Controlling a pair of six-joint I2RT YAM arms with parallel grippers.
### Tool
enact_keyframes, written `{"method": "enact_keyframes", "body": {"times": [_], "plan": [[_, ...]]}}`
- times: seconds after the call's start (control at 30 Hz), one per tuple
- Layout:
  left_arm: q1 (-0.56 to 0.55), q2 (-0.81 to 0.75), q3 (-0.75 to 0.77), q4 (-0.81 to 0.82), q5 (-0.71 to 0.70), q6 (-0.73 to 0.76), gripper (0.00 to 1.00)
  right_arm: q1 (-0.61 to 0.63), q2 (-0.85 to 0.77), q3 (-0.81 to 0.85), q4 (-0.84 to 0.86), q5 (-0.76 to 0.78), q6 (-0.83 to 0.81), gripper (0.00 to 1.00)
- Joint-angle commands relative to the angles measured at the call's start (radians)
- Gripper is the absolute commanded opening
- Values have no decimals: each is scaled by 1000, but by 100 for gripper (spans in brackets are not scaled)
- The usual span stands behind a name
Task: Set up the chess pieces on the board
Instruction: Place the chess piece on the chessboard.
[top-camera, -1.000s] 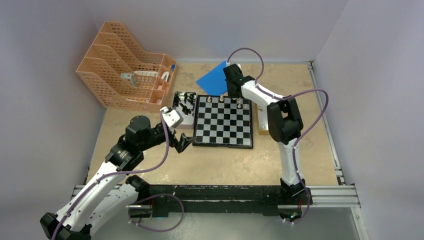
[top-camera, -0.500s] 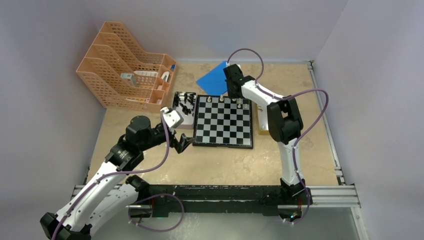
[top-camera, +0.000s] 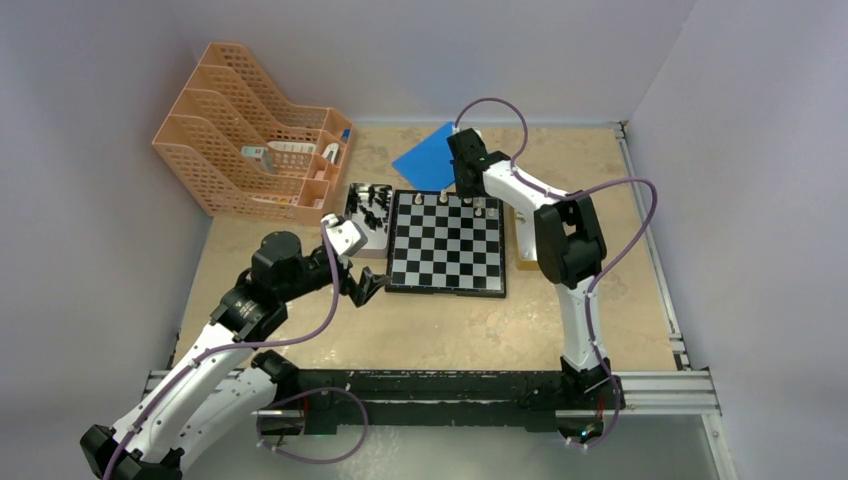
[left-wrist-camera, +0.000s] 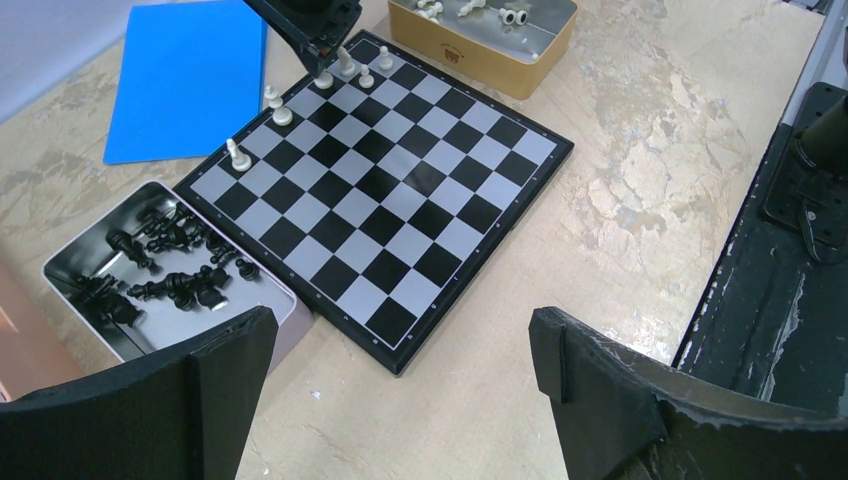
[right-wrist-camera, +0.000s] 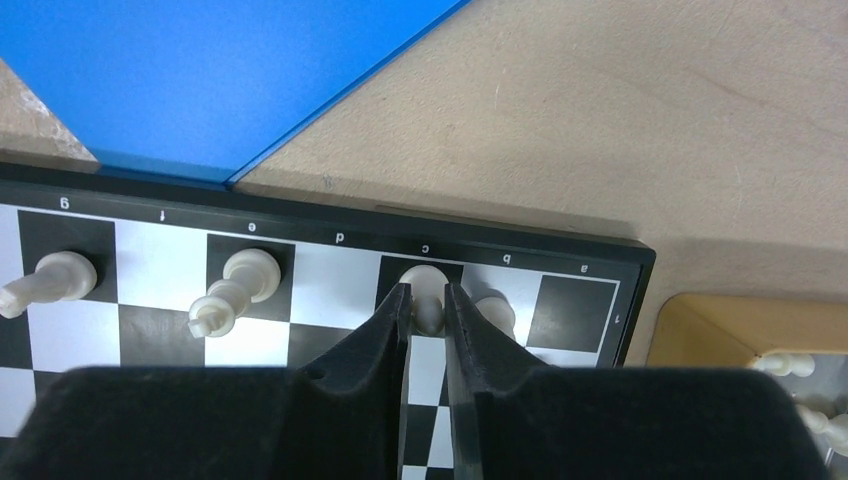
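The board (top-camera: 445, 243) lies mid-table, with several white chess pieces (left-wrist-camera: 283, 113) along its far row. My right gripper (right-wrist-camera: 427, 290) reaches down over that row (top-camera: 466, 190). Its pads press close on both sides of a white chess piece (right-wrist-camera: 425, 300) that stands on the dark c square. Other white pieces (right-wrist-camera: 240, 285) stand beside it, one right against the right finger (right-wrist-camera: 495, 310). My left gripper (left-wrist-camera: 400, 335) hovers open and holding nothing over the table near the board's near-left corner (top-camera: 368, 287). Black chess pieces (left-wrist-camera: 160, 270) lie in a silver tin.
The silver tin (top-camera: 365, 215) sits against the board's left edge. A gold tin (left-wrist-camera: 480, 40) with more white pieces is on its right. A blue sheet (top-camera: 428, 158) lies behind the board. An orange file rack (top-camera: 250, 130) stands at the far left.
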Motion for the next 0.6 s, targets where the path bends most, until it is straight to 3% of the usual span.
{"method": "enact_keyframes", "body": {"times": [0.0, 0.2, 0.57], "plan": [[-2, -4, 11, 21, -1, 19, 100, -2, -5, 29, -51, -47, 5, 23], [-3, -4, 10, 18, -2, 21, 100, -2, -7, 41, -52, -69, 2, 32], [-2, 13, 12, 16, -4, -3, 100, -2, -85, 55, -76, -24, 16, 35]]}}
